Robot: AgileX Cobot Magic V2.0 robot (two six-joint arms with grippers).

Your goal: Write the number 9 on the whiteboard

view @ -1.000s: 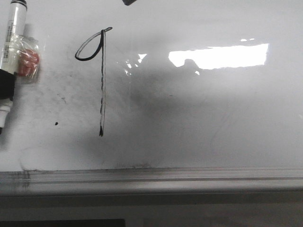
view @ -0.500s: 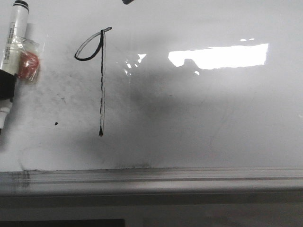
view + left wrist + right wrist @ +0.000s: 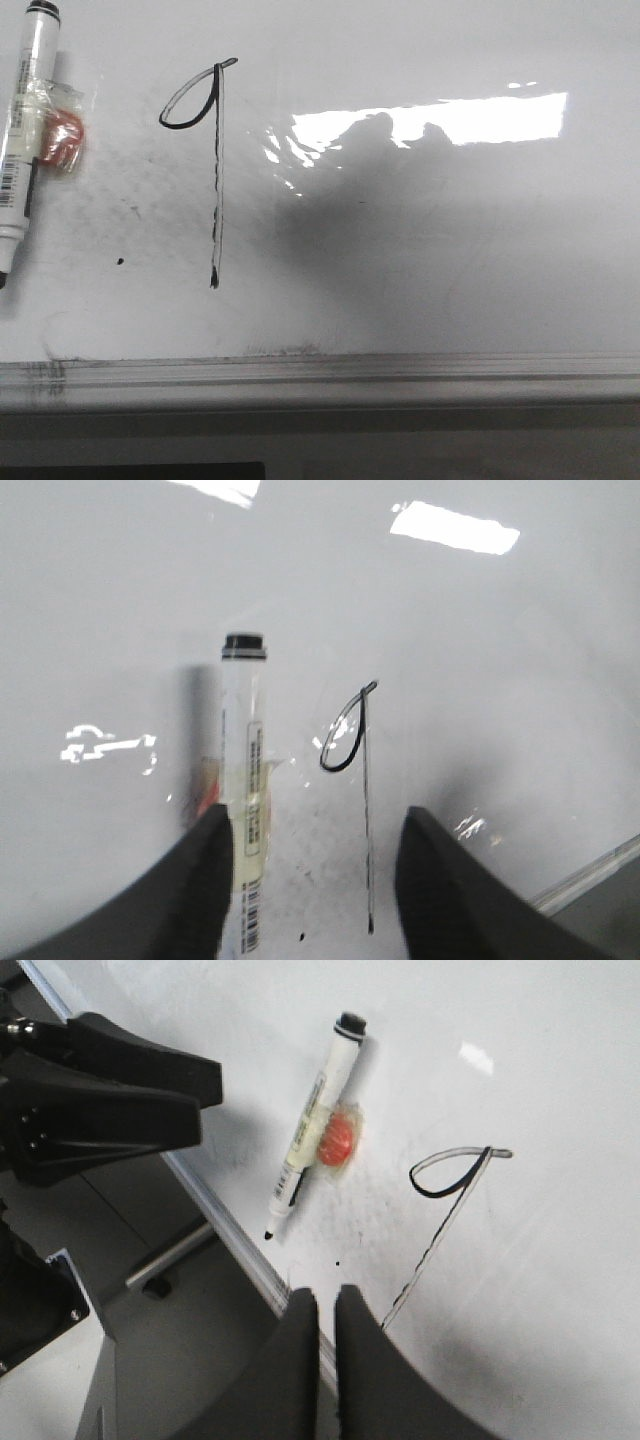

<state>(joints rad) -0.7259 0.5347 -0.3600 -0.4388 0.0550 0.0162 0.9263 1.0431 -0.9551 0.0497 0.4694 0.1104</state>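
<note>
The number 9 is a thin black figure with a small loop and a long stem on the whiteboard. It also shows in the left wrist view and the right wrist view. A white marker with a red lump taped to it lies on the board left of the 9. My left gripper is open and empty above the board, with the marker by one finger. My right gripper is shut and empty over the board's edge. Neither gripper shows in the front view.
A silver rail runs along the board's near edge. A tiny black dot and grey smudges lie left of the 9's stem. The left gripper shows in the right wrist view, reaching across the board's edge. A metal bar lies below.
The black finger that covered the marker's lower part has gone from the front view, and the marker lies free. The glare patch has widened and the shadow on the board has shifted.
</note>
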